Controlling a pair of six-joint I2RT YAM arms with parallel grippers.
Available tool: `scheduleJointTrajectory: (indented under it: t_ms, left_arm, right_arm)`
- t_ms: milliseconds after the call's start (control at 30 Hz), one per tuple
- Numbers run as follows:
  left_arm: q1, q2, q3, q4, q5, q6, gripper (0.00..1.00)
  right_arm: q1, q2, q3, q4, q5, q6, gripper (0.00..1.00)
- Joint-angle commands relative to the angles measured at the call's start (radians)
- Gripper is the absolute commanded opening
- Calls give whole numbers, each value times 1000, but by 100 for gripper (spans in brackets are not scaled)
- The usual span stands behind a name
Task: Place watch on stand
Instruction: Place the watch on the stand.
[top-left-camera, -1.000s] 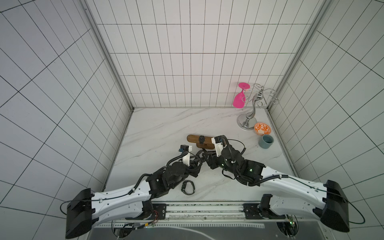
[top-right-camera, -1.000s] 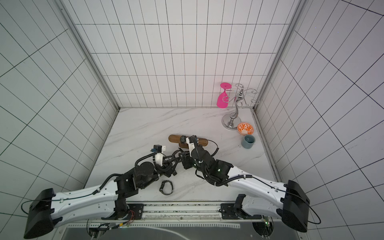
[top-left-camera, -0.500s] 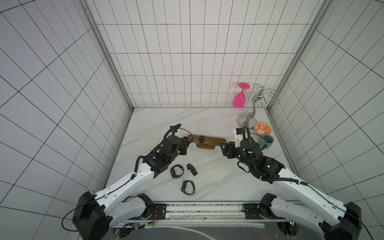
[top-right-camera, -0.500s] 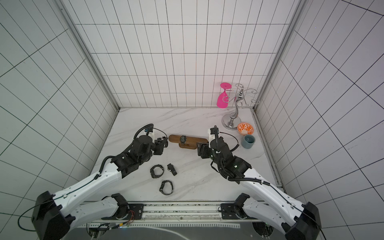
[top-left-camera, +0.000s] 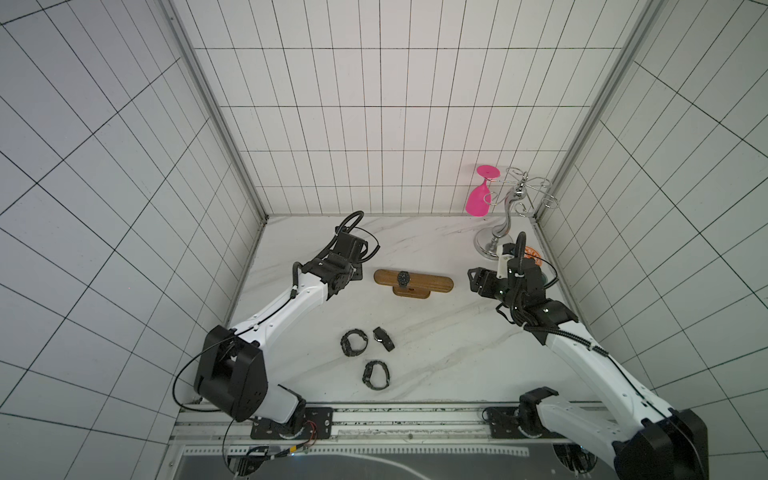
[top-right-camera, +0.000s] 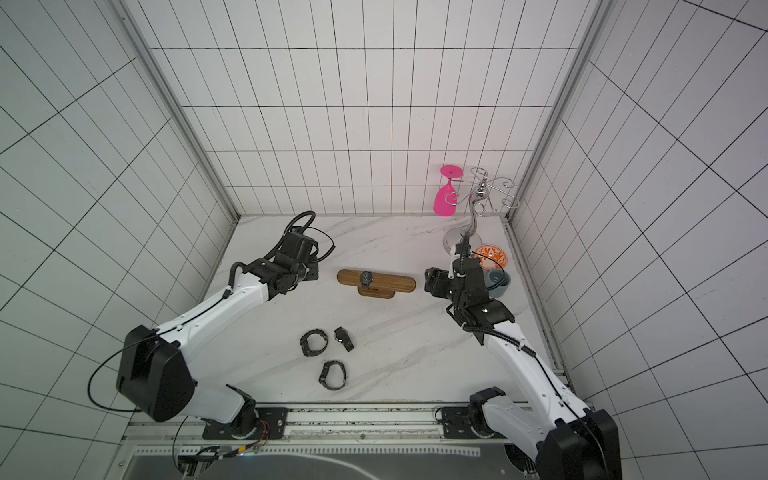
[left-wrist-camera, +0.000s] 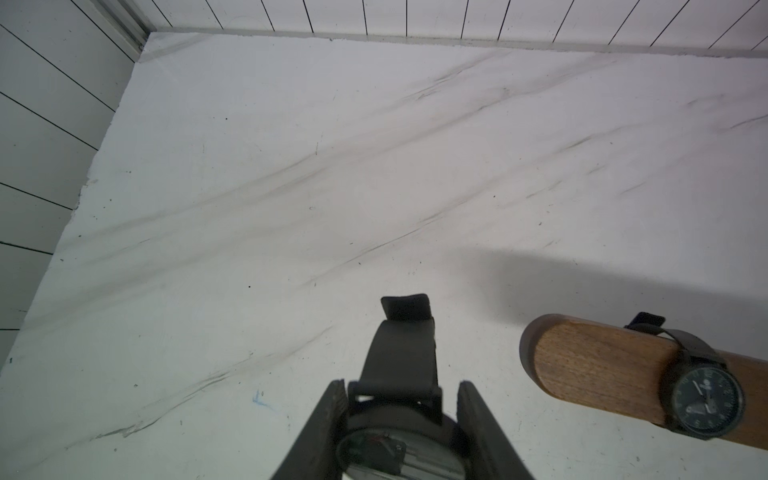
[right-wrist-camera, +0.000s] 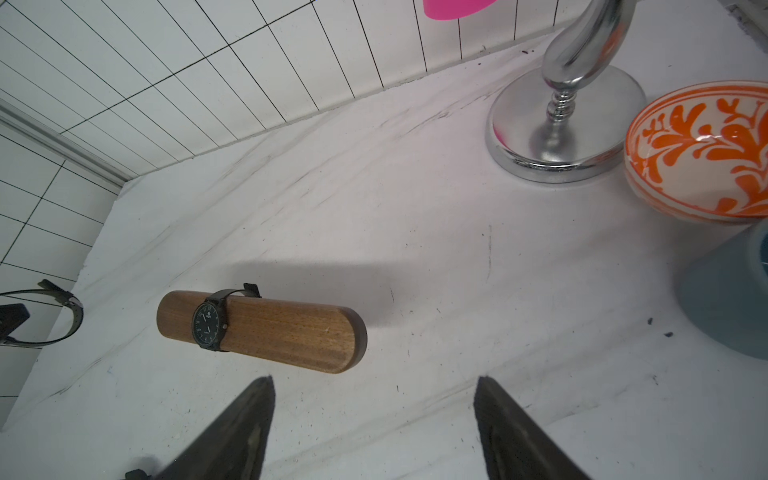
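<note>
1. The white marble tabletop carries everything and lies bare ahead of the left fingers.
2. The wooden T-shaped stand rests on its short base between the left fingers and the right fingers, touching neither.
3. The chrome wire rack, orange-patterned bowl and blue-grey cup stand beyond the right fingers, off to one side, each just beside the next.
4. Well behind both pairs of fingers lie a looped watch, a smaller watch just beside it, and a second looped watch.

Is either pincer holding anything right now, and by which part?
The left pincer grips a dark watch by its case, strap sticking out ahead. The right pincer is open and empty.
</note>
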Motion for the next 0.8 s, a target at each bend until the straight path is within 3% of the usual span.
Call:
scheduleJointTrajectory:
  t_ms: [0, 267, 767]
  left_arm:
    - [2, 63, 73, -45, 10, 36, 32]
    - [-3, 251, 225, -133, 69, 53, 30]
    - [-75, 369, 322, -172, 114, 91, 31]
  right_arm:
    - [-13, 16, -21, 74, -84, 3, 78]
    - [-25, 80, -31, 122, -132, -23, 78]
    - [-29, 266, -52, 240, -195, -29, 88]
